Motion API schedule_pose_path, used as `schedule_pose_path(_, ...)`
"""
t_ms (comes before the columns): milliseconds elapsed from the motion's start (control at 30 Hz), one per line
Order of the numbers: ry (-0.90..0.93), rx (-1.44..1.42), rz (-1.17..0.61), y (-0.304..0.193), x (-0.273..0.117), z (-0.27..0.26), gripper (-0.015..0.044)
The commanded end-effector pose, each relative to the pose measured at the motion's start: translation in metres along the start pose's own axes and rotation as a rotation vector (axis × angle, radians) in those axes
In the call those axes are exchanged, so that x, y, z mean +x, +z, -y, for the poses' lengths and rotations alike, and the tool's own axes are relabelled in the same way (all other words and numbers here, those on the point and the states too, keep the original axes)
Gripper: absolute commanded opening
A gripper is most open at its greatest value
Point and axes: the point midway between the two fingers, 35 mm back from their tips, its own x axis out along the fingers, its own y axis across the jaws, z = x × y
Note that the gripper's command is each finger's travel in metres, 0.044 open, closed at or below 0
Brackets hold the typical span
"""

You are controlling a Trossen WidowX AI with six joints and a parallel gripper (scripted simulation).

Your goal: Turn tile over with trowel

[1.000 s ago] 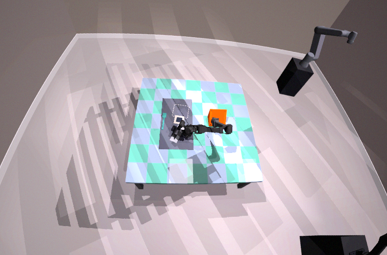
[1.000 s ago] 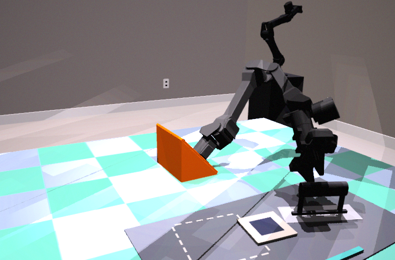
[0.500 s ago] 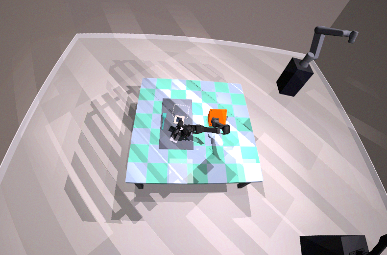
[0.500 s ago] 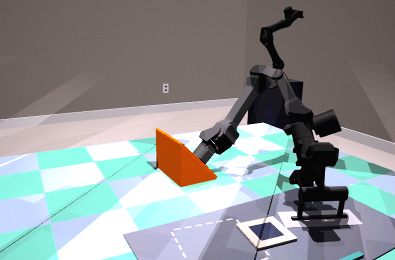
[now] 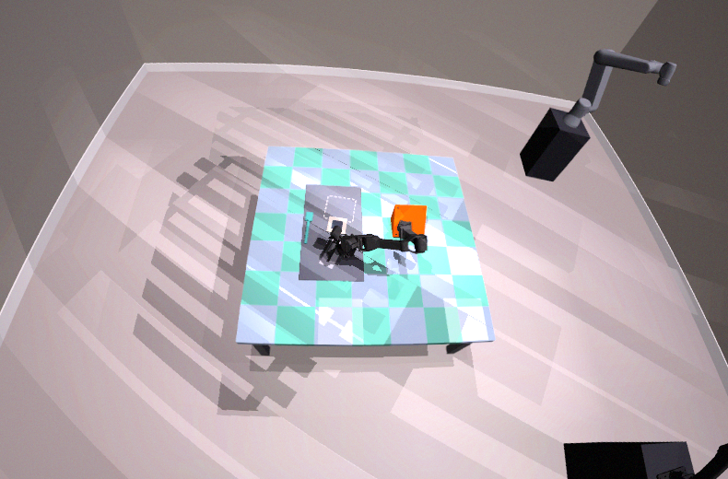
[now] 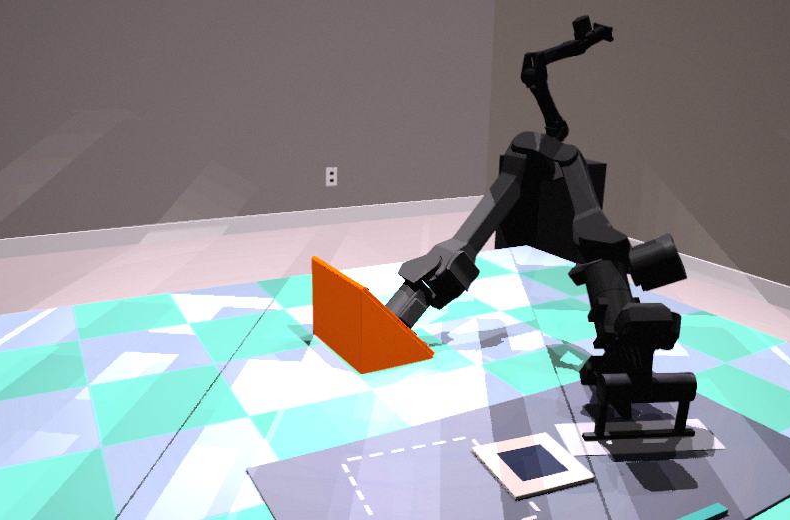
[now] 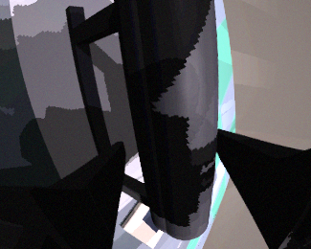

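Observation:
The trowel has a thick black handle (image 6: 647, 387) (image 7: 171, 96) on two posts above a pale flat blade (image 6: 709, 432); it stands on the mat beside the tile. My gripper (image 7: 168, 142) is open and low at the handle. In the wrist view the handle passes between the fingertips, with a gap at the left tip and the right tip close to its edge; contact cannot be told. The tile (image 5: 337, 219) (image 6: 533, 463) lies flat with its dark square up, partly over one side of the dashed outline (image 6: 353, 458). Its end near the trowel is close to the blade.
The dark grey mat (image 5: 342, 274) (image 6: 285, 481) lies on the checkered table (image 5: 376, 332). A thin teal tool (image 5: 307, 228) (image 6: 706, 512) lies along the mat's edge. An orange wedge-shaped block (image 5: 413, 215) (image 6: 341, 325) stands under the arm's base. Other arms stand off the table.

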Motion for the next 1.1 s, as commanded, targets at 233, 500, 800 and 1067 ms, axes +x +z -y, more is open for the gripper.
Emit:
schedule_pose_path(233,-0.004,0.002,-0.003,0.0,0.006,0.0,0.0136)
schedule_pose_path(500,-0.004,0.002,-0.003,0.0,0.006,0.0,0.0082)
schedule_pose_path(800,-0.004,0.002,-0.003,0.0,0.006,0.0,0.0023)
schedule_pose_path(1067,-0.003,0.0,-0.005,0.0,-0.005,0.016,0.0)
